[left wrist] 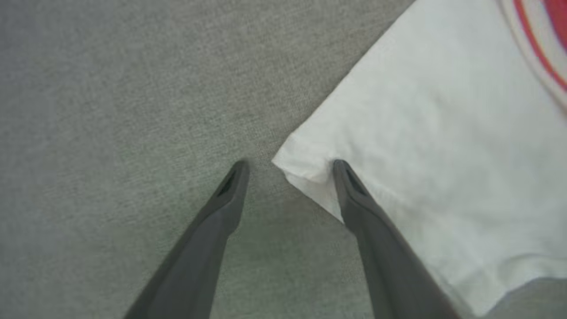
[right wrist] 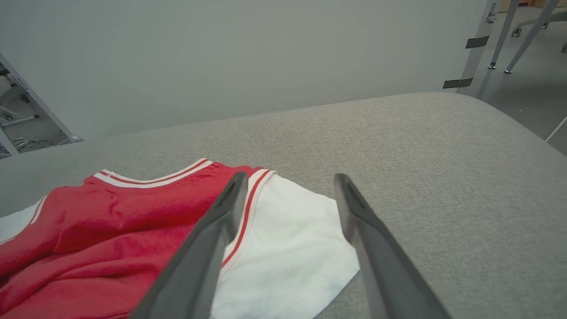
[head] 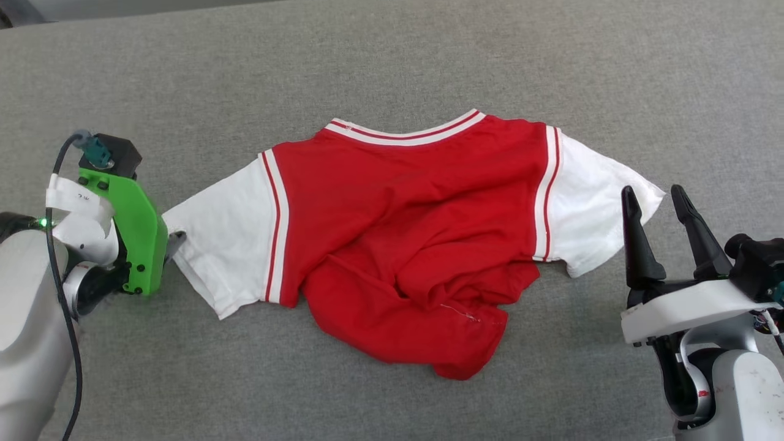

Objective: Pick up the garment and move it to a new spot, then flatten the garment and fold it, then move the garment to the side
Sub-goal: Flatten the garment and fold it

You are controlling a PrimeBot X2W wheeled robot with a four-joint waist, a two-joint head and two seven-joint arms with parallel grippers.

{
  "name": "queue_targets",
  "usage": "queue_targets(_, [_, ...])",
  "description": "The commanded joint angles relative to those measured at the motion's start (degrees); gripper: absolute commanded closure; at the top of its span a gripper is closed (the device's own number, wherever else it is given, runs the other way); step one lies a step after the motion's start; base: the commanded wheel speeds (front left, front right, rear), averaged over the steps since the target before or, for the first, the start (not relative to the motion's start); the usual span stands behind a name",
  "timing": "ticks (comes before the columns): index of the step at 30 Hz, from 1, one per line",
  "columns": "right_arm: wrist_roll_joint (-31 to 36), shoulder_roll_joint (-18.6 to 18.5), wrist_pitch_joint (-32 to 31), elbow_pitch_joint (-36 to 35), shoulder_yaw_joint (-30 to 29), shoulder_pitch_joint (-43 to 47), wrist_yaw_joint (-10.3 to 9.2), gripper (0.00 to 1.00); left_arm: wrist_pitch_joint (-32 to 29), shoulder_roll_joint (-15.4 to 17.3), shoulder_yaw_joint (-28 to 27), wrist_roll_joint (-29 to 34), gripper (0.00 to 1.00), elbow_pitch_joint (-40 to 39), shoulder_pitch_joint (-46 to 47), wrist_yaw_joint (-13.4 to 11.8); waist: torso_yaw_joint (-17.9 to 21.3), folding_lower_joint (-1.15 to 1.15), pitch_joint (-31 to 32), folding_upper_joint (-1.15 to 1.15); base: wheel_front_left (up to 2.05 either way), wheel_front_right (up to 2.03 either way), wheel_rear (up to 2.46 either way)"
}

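The garment (head: 398, 226) lies on the grey cloth surface (head: 392, 61), plain red side up. Its striped collar points away from me, both white sleeves are spread out, and the hem is bunched in folds on the near side. My left gripper (head: 172, 241), under a green bracket, points down at the tip of the left sleeve. In the left wrist view it (left wrist: 290, 166) is open, with the sleeve corner (left wrist: 305, 170) between the fingers and one fingertip (left wrist: 343, 173) on the white cloth. My right gripper (head: 654, 197) is open beside the right sleeve (head: 597, 202), holding nothing. The right wrist view looks along it (right wrist: 291, 177) over that sleeve (right wrist: 288, 248).
The grey surface stretches wide around the garment on all sides. In the right wrist view its rounded far edge (right wrist: 509, 115) drops to a floor with metal legs (right wrist: 509, 35), and a pale wall (right wrist: 221, 53) stands behind.
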State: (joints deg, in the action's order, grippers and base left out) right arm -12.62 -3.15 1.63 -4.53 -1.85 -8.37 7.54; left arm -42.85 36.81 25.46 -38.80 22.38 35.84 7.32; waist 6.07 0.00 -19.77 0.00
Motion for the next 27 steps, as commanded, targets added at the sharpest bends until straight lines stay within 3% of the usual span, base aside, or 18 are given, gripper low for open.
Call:
queue_targets(1, [0.0, 0.2, 0.5, 0.1, 0.1, -0.8, -0.05, 0.0, 0.5, 0.1, 0.2, 0.1, 0.0, 0.8, 1.0, 0.2, 1.0, 0.0, -1.1, 0.0, 0.0, 0.0, 0.0])
queue_targets(9, [-0.1, 0.3, 0.6, 0.3, 0.1, -1.2, -0.05, 0.0, -2.1, 0.0, 5.4, -0.5, 0.0, 3.0, -0.1, 0.2, 1.1, 0.0, -1.8, 0.0, 0.0, 0.0, 0.0])
queue_targets(10, [-0.1, 0.3, 0.5, 0.3, 0.0, -1.3, -0.05, 0.0, -3.4, -0.2, 6.1, -1.6, 0.13, 3.0, -0.6, 0.2, 1.1, 0.0, -1.9, 0.0, 0.0, 0.0, 0.0])
queue_targets(12, [0.0, 0.3, 0.5, 0.3, -0.2, -1.4, -0.05, 0.0, -5.0, -0.3, 7.1, -3.2, 1.0, 2.7, -1.3, 0.2, 0.9, 0.0, -1.8, 0.0, 0.0, 0.0, 0.0])
queue_targets(18, [1.0, 0.3, -0.6, 0.5, -0.3, -1.5, -0.05, 0.0, 0.0, -1.4, 4.3, -5.3, 1.0, 2.8, -1.7, -0.7, 0.4, 0.0, -0.4, 0.0, 0.0, 0.0, 0.0])
queue_targets(19, [1.4, -0.5, -3.6, 1.3, -0.6, -1.2, -0.05, 0.0, 4.3, -1.2, 1.9, -6.1, 1.0, 1.4, -1.6, -1.1, -0.1, 0.0, 1.1, 0.0, 0.0, 0.0, 0.0])
queue_targets(21, [2.0, -1.9, -6.8, 1.9, -0.8, -1.1, -0.05, 0.0, 6.7, -0.6, 0.4, -6.4, 1.0, -0.3, -1.8, -1.5, -0.5, 0.0, 2.0, 0.0, 0.0, 0.0, 0.0])
queue_targets(27, [2.0, -6.8, -18.5, 2.8, -1.2, -2.2, -0.05, 0.0, 10.3, 0.5, -2.4, -7.5, 1.0, -9.5, -5.2, -3.8, -2.3, 0.0, 4.1, 0.0, 0.0, 0.0, 0.0])
